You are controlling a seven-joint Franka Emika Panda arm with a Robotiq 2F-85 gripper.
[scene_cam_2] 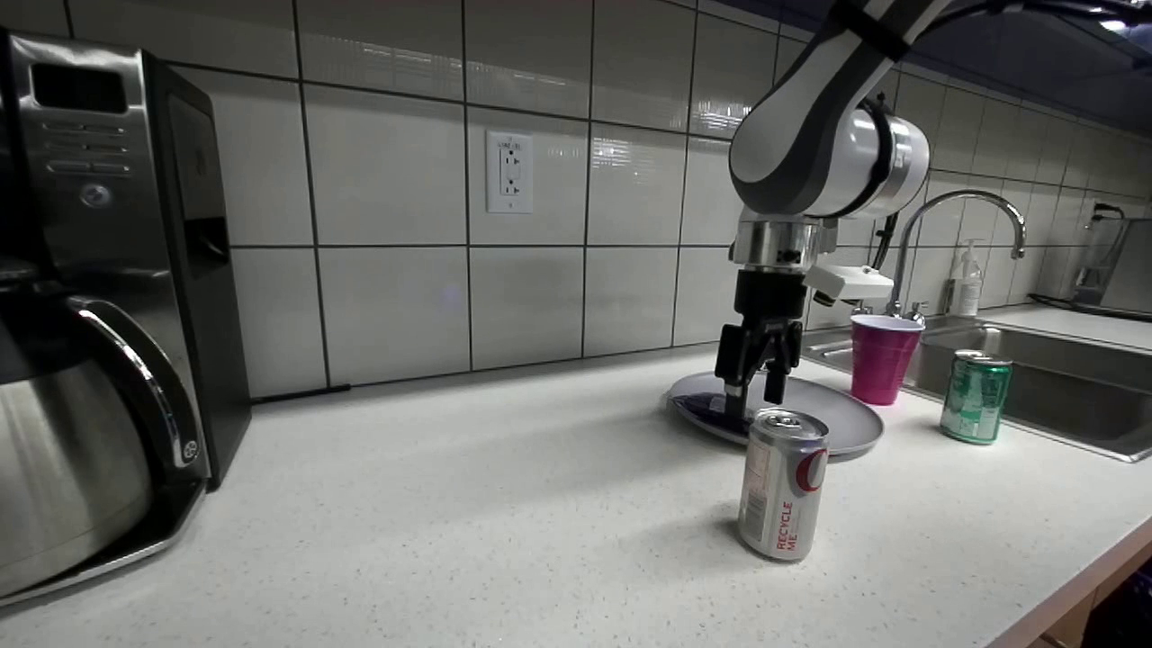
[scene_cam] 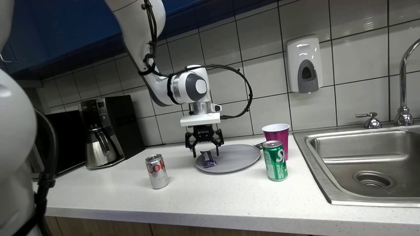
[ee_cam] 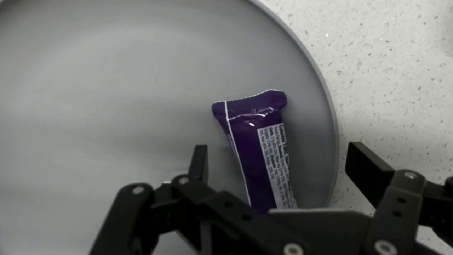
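One purple-wrapped bar (ee_cam: 259, 152) on the grey plate (ee_cam: 106, 71), near its rim. Should be light, fairly stiff, slick film, hard to break (guessing from the wrapper). Best hold: across the long sides at mid-length, not the crimped end. My gripper (scene_cam: 206, 154) is spread wide, nothing grasped; in the wrist view the bar runs lengthwise between my fingers. Tip clearance: can't tell.
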